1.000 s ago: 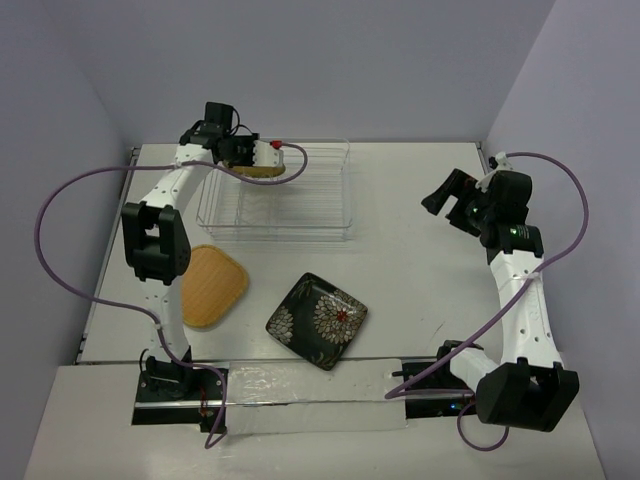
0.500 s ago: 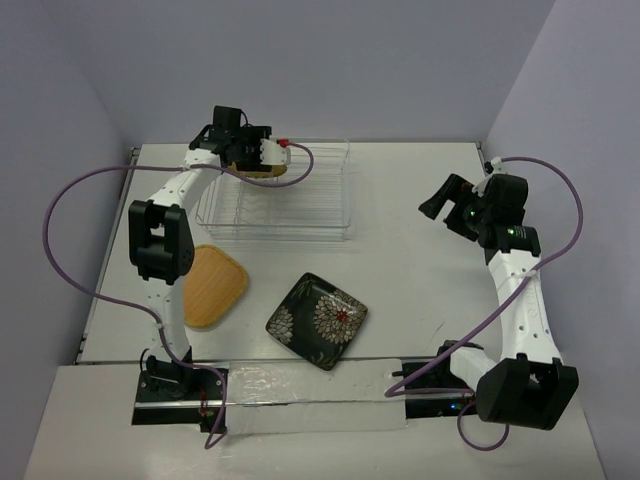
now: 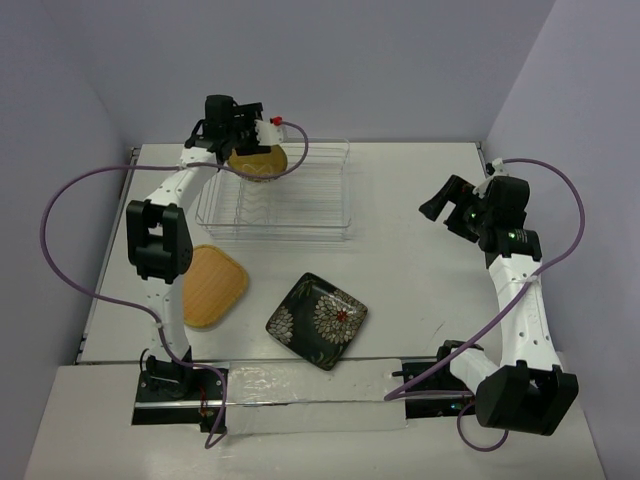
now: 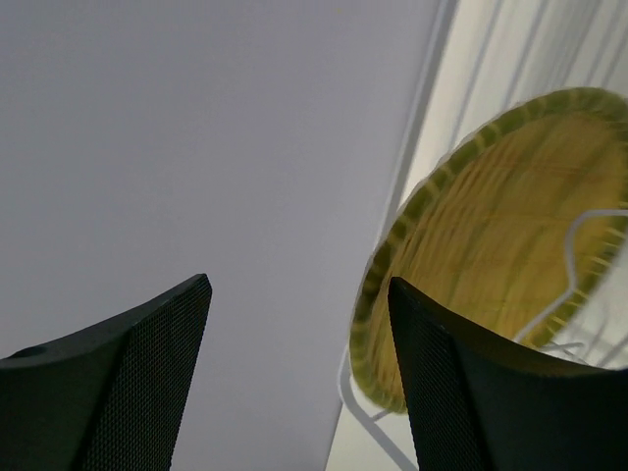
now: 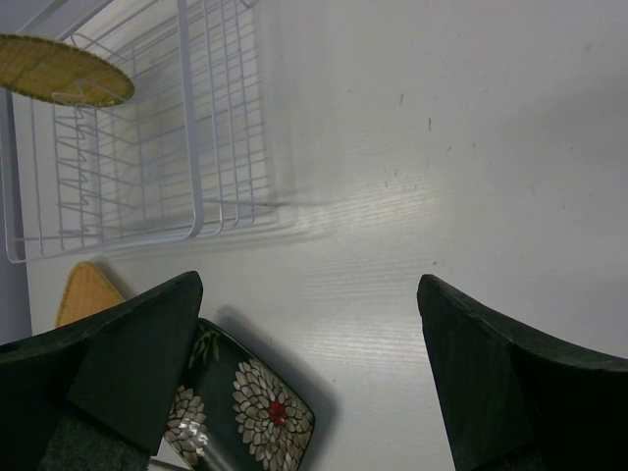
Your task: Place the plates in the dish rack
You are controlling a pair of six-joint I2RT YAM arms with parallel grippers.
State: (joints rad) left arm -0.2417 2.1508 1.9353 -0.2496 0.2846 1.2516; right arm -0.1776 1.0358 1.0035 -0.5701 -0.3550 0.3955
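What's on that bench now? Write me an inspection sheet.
Surface: white table, no spills seen.
Job's things: small round yellow plate with greenish rim sits in the silvery wire dish rack, far-left end; tan rounded-square bamboo plate and black square flowered plate lie flat on the table.
Clutter: nothing seen.
Left end effector: open beside the yellow plate.
Right end effector: open, empty, above the table.
Cables: purple cables loop off both arms.
Surroundings: plain lilac walls.

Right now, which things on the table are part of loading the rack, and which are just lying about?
Job: dish rack; yellow plate, already in the rack; tan bamboo plate and black flowered plate, both on the table.
Lying about: purple cables; clear sheet at the near edge.
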